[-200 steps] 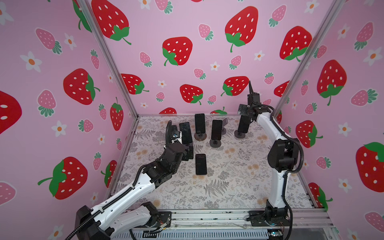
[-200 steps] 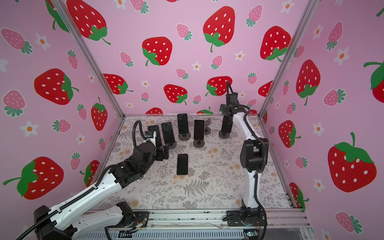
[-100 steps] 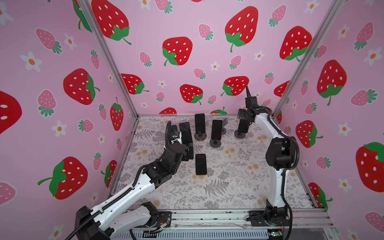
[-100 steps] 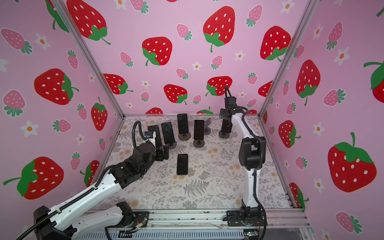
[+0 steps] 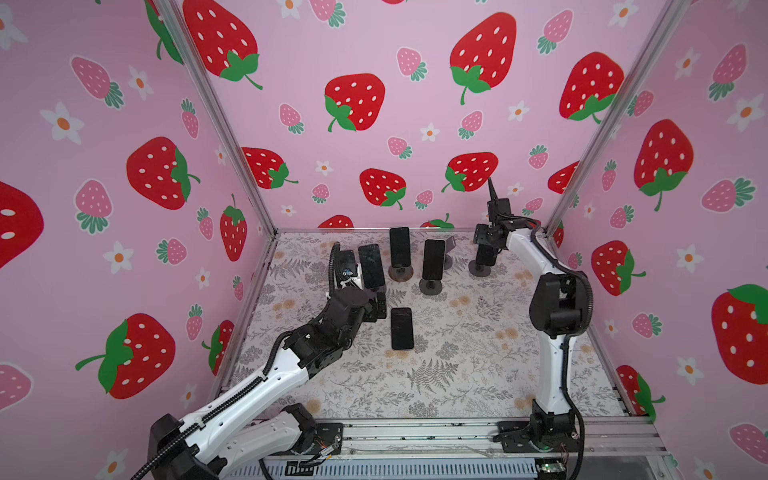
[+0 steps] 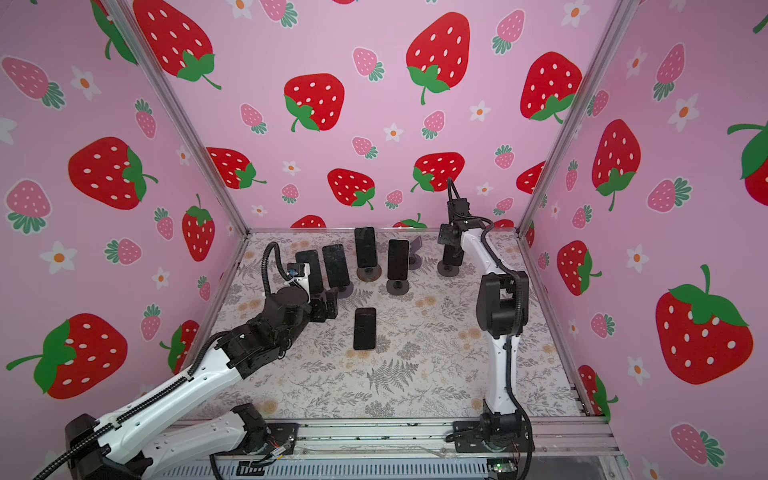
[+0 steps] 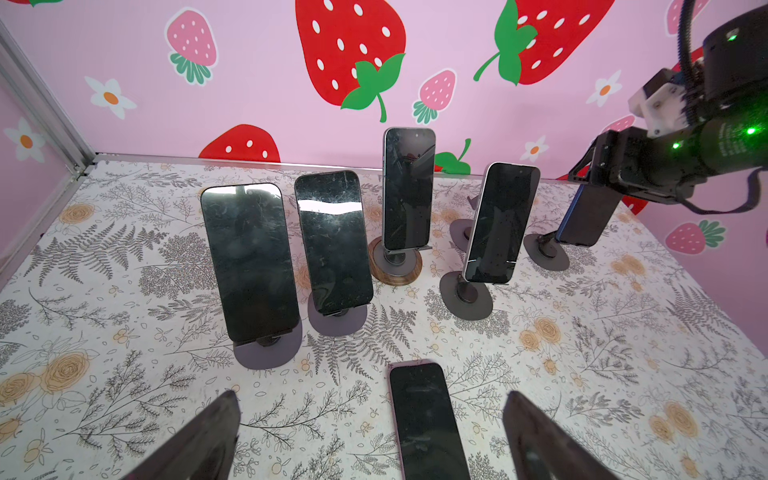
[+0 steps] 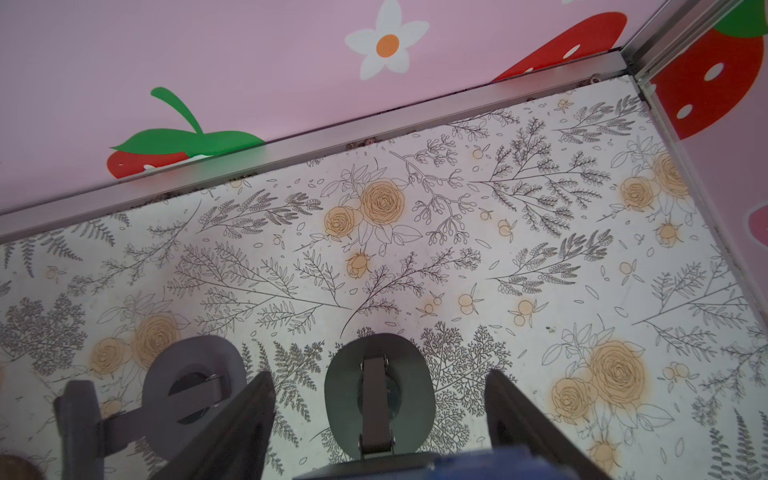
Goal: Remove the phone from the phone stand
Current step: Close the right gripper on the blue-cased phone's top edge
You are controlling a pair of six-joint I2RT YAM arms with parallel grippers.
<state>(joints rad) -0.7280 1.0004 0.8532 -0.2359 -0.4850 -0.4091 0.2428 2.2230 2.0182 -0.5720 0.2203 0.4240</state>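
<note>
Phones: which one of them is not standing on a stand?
The phone lying flat, screen up, on the floral mat, in front of the row. All the other phones are propped up on round-based stands.

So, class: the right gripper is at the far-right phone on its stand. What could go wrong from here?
The right gripper straddles only the top edge of the phone, so the grip may slip.
Nothing holds down the stand; the left gripper hovers far off, so the stand may lift or tip.
An empty stand sits close beside and could get knocked.
</note>
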